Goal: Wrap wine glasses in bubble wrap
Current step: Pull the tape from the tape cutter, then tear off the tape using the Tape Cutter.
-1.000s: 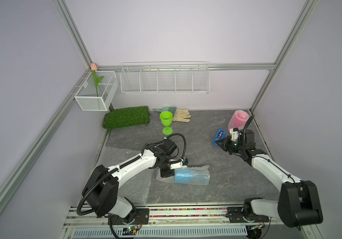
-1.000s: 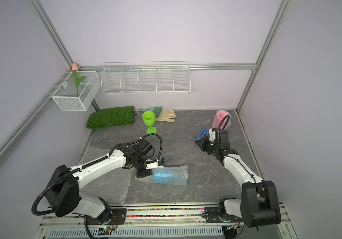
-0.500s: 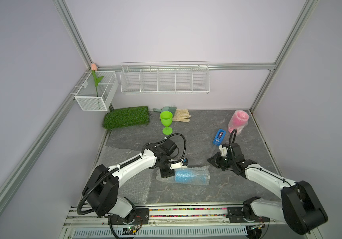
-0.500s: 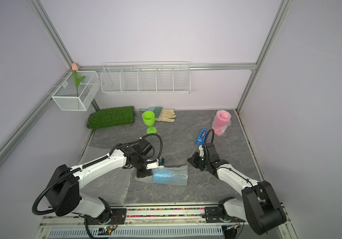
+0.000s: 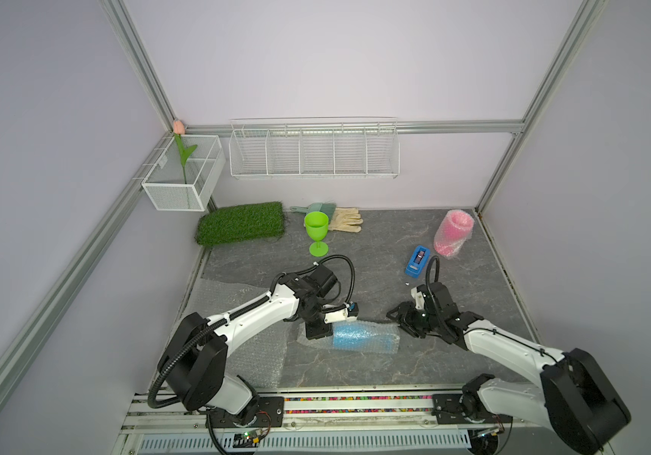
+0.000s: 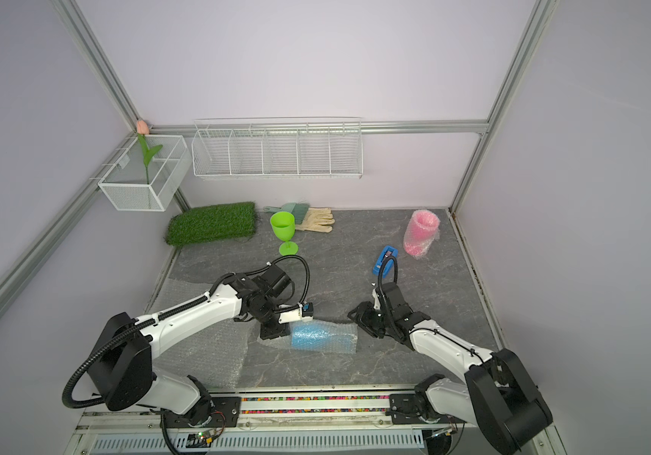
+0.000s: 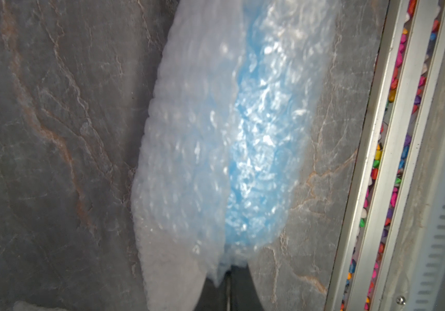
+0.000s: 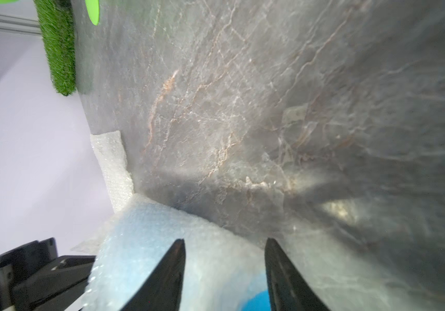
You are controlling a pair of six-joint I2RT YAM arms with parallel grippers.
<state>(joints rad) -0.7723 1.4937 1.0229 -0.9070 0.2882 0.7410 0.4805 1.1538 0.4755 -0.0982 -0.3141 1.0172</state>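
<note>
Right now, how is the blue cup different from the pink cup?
The blue goblet lies on its side near the front, while the pink goblet stands on end at the back right. The left gripper pinches the bubble wrap at one end of the blue goblet, but no gripper is near the pink goblet. Both are wrapped in bubble wrap.

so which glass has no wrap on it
The green glass, standing bare and upright by the glove at the back. The pink one and the blue one are both covered in bubble wrap.
</note>
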